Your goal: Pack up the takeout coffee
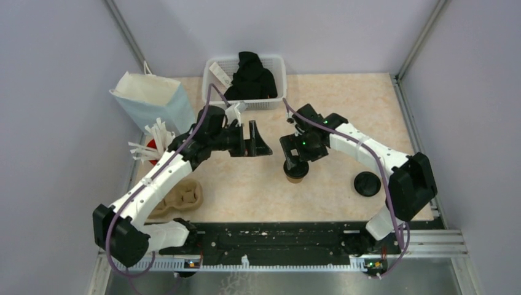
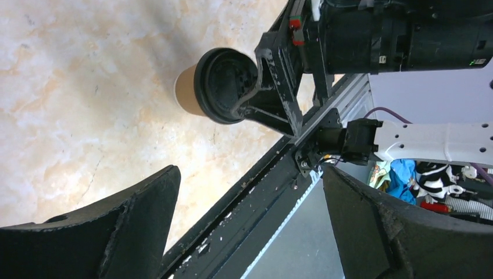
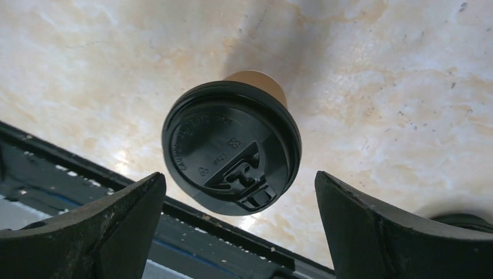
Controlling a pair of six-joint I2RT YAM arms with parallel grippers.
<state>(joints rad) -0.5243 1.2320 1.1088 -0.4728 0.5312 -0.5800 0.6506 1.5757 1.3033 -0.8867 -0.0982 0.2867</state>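
Observation:
The takeout coffee (image 1: 296, 177) is a small brown paper cup with a black lid on it, standing upright in the middle of the table. My right gripper (image 1: 295, 159) hovers just above it, open. In the right wrist view the lid (image 3: 231, 145) lies between and beyond the spread fingers (image 3: 99, 226). My left gripper (image 1: 260, 140) is open and empty, to the left of the cup and pointing toward it. The left wrist view shows the cup (image 2: 187, 90) with the right gripper's finger (image 2: 273, 87) next to its lid.
A loose black lid (image 1: 367, 184) lies to the right of the cup. A white basket (image 1: 278, 69) with black cloth stands at the back. A white paper bag (image 1: 150, 98), a red cup of straws (image 1: 150, 145) and a brown cup carrier (image 1: 183, 198) are on the left.

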